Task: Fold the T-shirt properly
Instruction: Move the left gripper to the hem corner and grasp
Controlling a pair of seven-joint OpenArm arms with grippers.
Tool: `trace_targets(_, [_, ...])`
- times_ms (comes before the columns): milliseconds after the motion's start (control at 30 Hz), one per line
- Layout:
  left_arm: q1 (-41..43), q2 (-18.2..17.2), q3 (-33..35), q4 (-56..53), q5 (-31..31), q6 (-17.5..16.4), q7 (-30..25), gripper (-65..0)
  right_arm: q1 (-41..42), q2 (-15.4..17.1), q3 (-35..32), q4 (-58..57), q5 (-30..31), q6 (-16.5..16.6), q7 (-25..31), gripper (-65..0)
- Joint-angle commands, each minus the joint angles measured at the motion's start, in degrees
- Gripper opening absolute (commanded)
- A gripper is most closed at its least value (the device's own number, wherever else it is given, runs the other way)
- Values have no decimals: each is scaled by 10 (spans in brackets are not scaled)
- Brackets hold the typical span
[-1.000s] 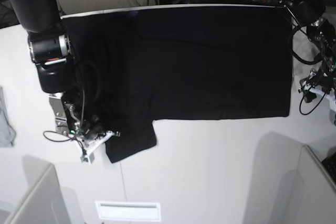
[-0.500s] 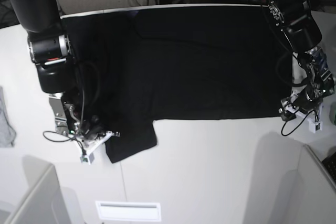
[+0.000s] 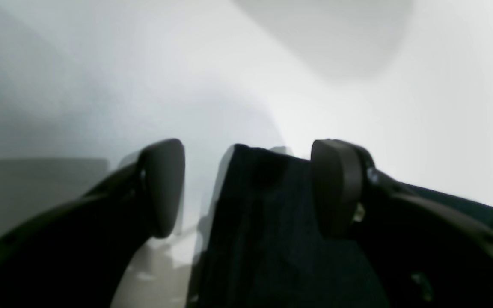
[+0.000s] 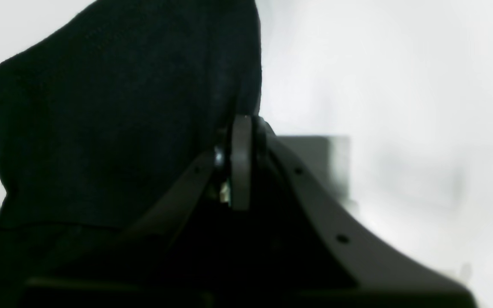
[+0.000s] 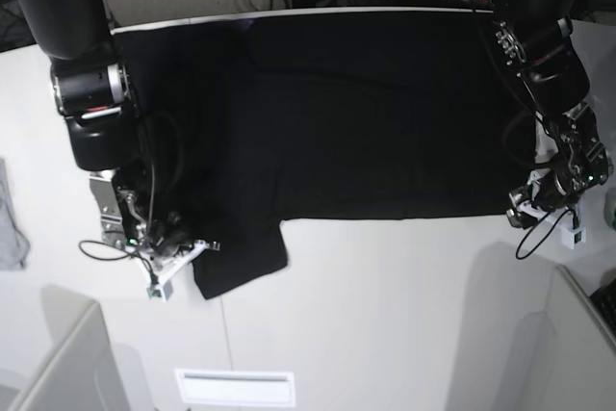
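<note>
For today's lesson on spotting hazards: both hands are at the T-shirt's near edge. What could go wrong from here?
1. The left hand is open with only a corner of the T-shirt between its fingers; closing may catch too little cloth and slip.
2. The right hand is shut on the sleeve edge; lifting unevenly could skew the fold.

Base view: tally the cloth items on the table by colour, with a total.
Black: 1, the T-shirt spread across the table.
Grey: 1, the small cloth at the table's left edge.
Total: 2
</note>
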Motion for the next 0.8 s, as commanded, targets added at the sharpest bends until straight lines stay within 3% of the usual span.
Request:
trace_targets(0, [-8, -9, 0, 4, -3, -1, -1, -202, 17, 6, 2, 9, 1, 0, 3, -650])
trace_targets(133, [-3, -9, 2, 3, -2, -1, -1, -204, 17, 5, 2, 9, 1, 0, 4, -650])
trace_targets(267, [-1, -10, 46, 3, -2, 0, -1, -207, 17, 5, 2, 9, 1, 0, 4, -650])
trace_targets(333, [-1, -10, 52, 3, -3, 0, -2, -255, 17, 5, 2, 9, 1, 0, 4, -650])
trace_targets(667, [0, -10, 51, 3, -3, 0, -2, -637, 17, 8, 2, 9, 1, 0, 5, -650])
trace_targets(767, [-1, -10, 55, 8, -7, 0, -2, -650, 18, 8, 2, 9, 1, 0, 7, -650])
